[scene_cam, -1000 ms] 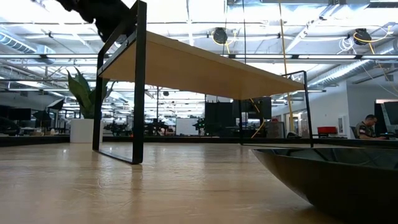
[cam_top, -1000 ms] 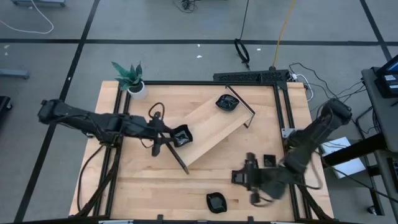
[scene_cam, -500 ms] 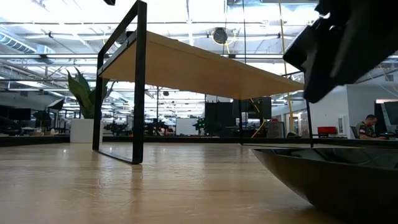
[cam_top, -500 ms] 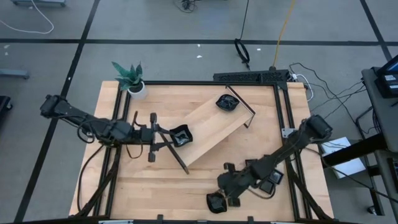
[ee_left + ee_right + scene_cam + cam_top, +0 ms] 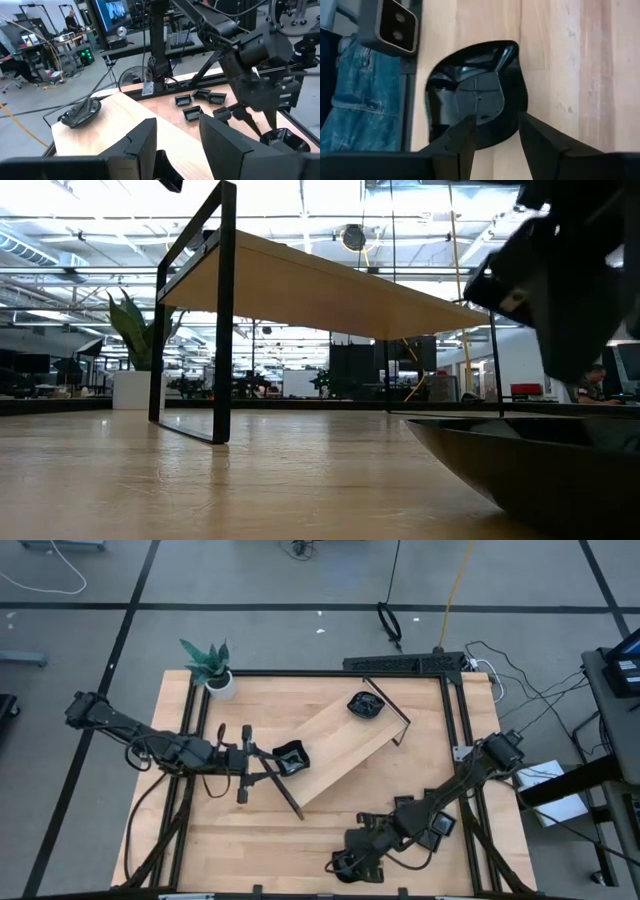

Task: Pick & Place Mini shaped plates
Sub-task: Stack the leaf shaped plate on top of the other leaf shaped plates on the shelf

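Right gripper (image 5: 352, 862), fingers parted, over glossy black rounded mini plate (image 5: 475, 97) at table's near edge; left gripper (image 5: 262, 762), fingers parted, empty, beside pale wooden tray (image 5: 345, 745).

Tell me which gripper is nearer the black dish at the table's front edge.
Right. The right gripper hangs directly above that dish, fingers open either side of its view. The left gripper is far off, by the wooden tray's near end.

Overhead looks straight down; low skims tabletop (image 5: 150, 480).
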